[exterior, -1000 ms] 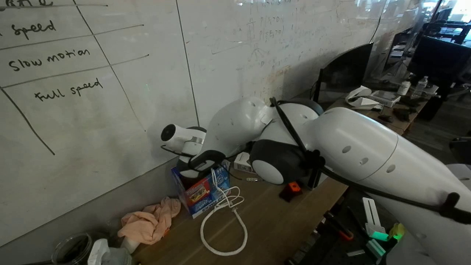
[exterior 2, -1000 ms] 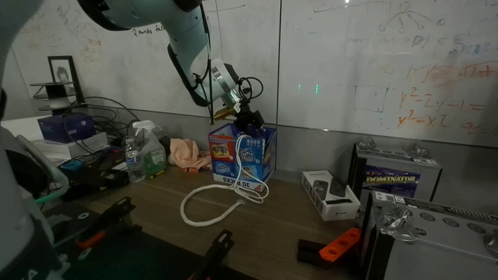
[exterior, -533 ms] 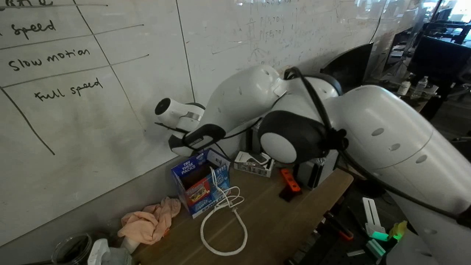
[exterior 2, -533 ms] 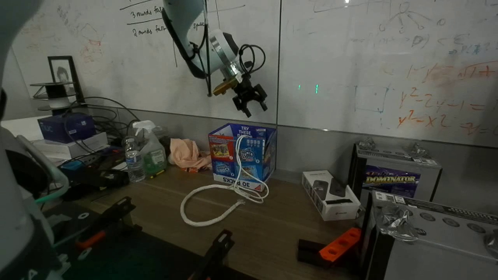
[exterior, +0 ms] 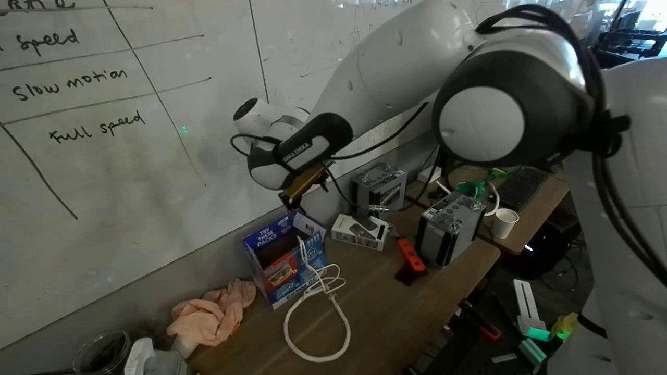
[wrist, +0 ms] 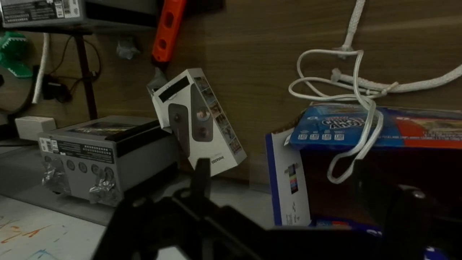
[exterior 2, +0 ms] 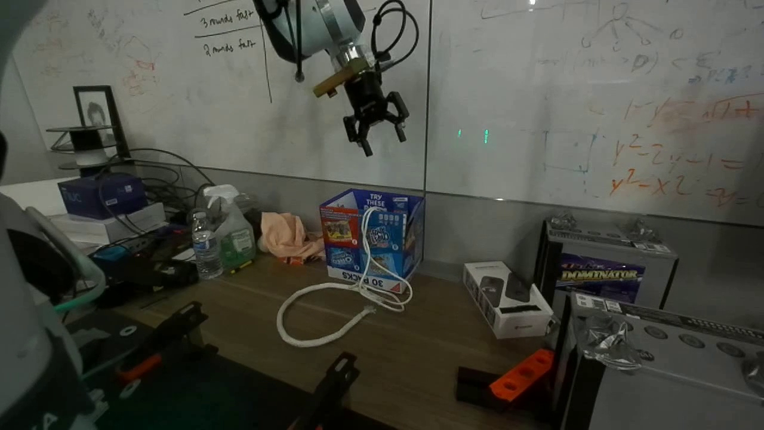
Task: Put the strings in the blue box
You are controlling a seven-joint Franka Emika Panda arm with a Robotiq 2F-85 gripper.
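Insertion appears partial: the string [exterior 2: 362, 288] hangs over the rim of the blue box [exterior 2: 391, 236]; the length on the desk [exterior 2: 418, 358] must follow. The gripper [exterior 2: 385, 145] is spread, unloaded.

The surface [exterior 2: 418, 346] is brown wood-grain, set along the wall [exterior 2: 459, 233]. On it stands the blue box [exterior 2: 387, 239], open at the top. Part of the string [exterior 2: 360, 288] lies looped before it; the rest rises over the front rim. A cloth [exterior 2: 286, 236] lies crumpled just beside the blue box. A bottle [exterior 2: 206, 248] and a spray bottle [exterior 2: 234, 239] stand side by side; a yellow stick [exterior 2: 242, 267] lies at the latter's base. A white box [exterior 2: 504, 298] lies between the blue box and a grey case [exterior 2: 609, 269] near the wall. A second case [exterior 2: 674, 364] stands farther out. Beside it, an orange bar [exterior 2: 522, 376] overlaps a black block [exterior 2: 474, 387]; the bar's contact with the surface cannot be confirmed.
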